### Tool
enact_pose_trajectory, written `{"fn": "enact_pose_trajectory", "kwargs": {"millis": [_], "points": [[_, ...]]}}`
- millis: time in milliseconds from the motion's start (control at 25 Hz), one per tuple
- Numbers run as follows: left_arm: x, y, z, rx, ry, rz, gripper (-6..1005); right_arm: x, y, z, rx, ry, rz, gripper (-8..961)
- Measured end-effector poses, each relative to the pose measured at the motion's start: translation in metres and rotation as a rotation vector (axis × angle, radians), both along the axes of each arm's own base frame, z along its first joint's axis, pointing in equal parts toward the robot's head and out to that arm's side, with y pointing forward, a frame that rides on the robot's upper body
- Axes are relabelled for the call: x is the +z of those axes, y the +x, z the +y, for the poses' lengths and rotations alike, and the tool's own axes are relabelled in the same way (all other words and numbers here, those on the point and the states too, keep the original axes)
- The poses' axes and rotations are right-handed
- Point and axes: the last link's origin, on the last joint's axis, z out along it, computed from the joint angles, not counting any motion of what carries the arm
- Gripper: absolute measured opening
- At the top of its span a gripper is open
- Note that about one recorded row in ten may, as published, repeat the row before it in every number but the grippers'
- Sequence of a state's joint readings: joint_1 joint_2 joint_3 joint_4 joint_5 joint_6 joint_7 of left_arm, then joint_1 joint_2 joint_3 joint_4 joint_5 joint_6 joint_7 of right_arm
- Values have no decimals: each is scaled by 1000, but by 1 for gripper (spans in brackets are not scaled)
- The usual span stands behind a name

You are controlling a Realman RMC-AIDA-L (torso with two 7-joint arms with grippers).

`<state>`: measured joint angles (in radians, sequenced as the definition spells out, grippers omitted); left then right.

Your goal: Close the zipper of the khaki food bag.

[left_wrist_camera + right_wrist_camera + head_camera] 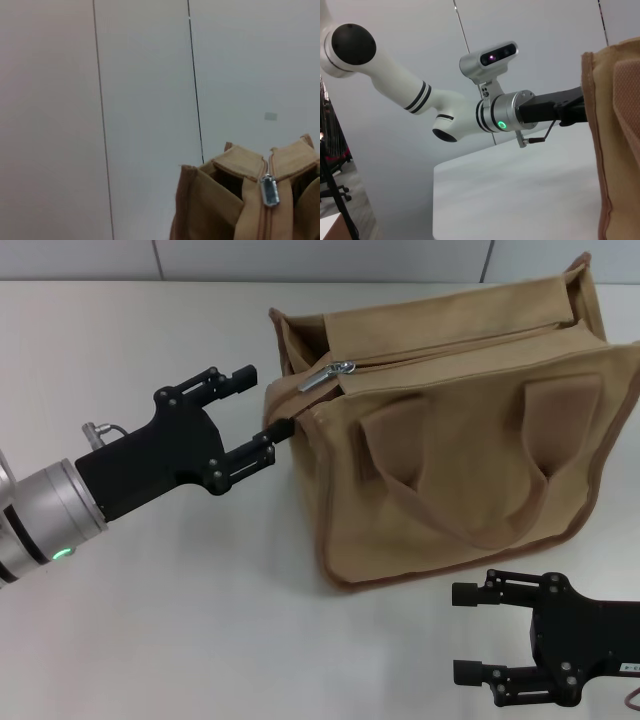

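The khaki food bag [450, 450] stands upright on the white table, its looped handle hanging down the front. The zipper [450, 345] runs along its top, and the silver slider [328, 375] sits near the bag's left end. My left gripper [258, 410] is open at that end, just left of the slider, with its lower finger [262, 448] against the bag's corner. The left wrist view shows the bag [210, 205] end-on, with the slider [270, 191] hanging on the track. My right gripper [464, 633] is open and empty in front of the bag, apart from it.
The white table [170, 620] stretches left of and in front of the bag. A grey panelled wall [300, 255] stands behind it. The right wrist view shows my left arm [470, 112] reaching to the bag's side [620, 130].
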<state>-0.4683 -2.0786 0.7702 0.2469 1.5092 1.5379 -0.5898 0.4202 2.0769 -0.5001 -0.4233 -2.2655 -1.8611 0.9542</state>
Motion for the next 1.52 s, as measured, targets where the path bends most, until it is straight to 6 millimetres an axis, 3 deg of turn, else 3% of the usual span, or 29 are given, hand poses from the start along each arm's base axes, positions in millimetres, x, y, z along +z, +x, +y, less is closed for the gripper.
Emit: {"fn": "enact_pose_trajectory", "kwargs": {"millis": [160,800,1040,1320,1520], "points": [[1,0,-3,-25,20,6,697,0,0,0,0,0,0,778],[10,2,-7,-76,77,-20,31,2,-2,2,1,11,19,778],[12,3,-8,-78,85,-32,29,10,-9,2,5,49,94,778],[13,4,-8,-83,91,-43,28,38,-26,-3,72,62,280,778],[13,5,-9,-82,95,-51,28,57,-39,16,-4,-7,350,778]]}}
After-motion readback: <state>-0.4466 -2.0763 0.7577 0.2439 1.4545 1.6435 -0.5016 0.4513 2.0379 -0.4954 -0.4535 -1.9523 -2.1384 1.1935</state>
